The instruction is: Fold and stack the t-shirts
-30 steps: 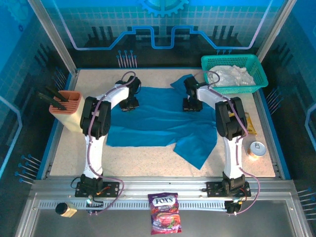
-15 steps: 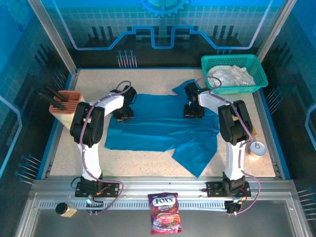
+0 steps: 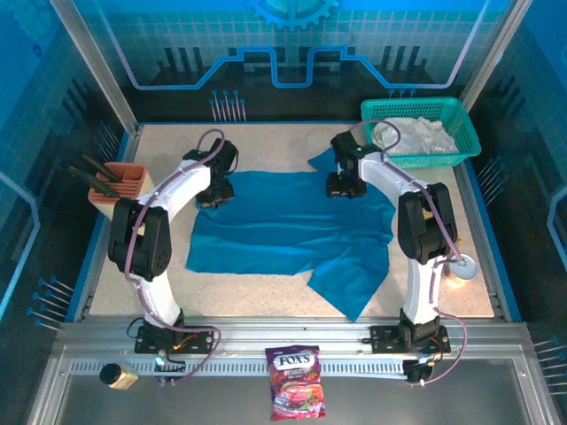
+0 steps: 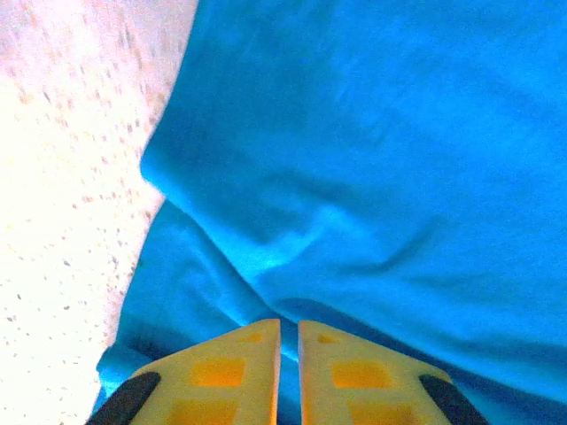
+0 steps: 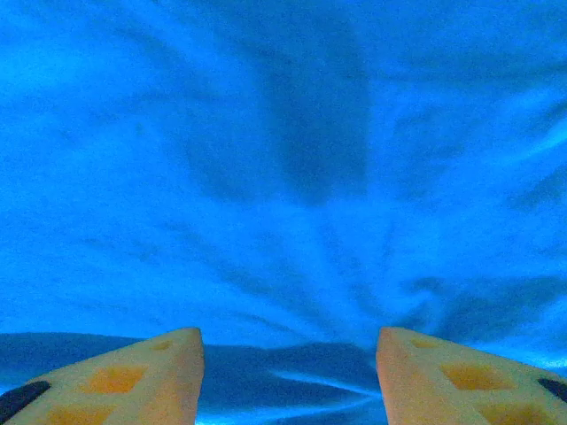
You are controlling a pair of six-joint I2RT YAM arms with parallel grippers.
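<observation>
Left pincer (image 4: pixel 289 324) nearly shut and empty above teal t-shirt (image 3: pixel 292 226) at its left edge, right pincer (image 5: pixel 290 335) open over its far right side.

Mesh basket (image 3: pixel 425 161) sits far right, orange holder (image 3: pixel 124 177) left, candy bag (image 3: pixel 297 394) nearest.

Robotics lab test cell, speckled tabletop (image 3: pixel 257 288) fenced by aluminium posts (image 3: pixel 94 64) and blue-lit panels (image 3: pixel 399 35), gear graphic (image 3: pixel 292 7) at 12 o'clock, left arm (image 3: pixel 173 190) and right arm (image 3: pixel 394 181) bolted to a slotted metal rail (image 3: pixel 292 332) at 6 o'clock
</observation>
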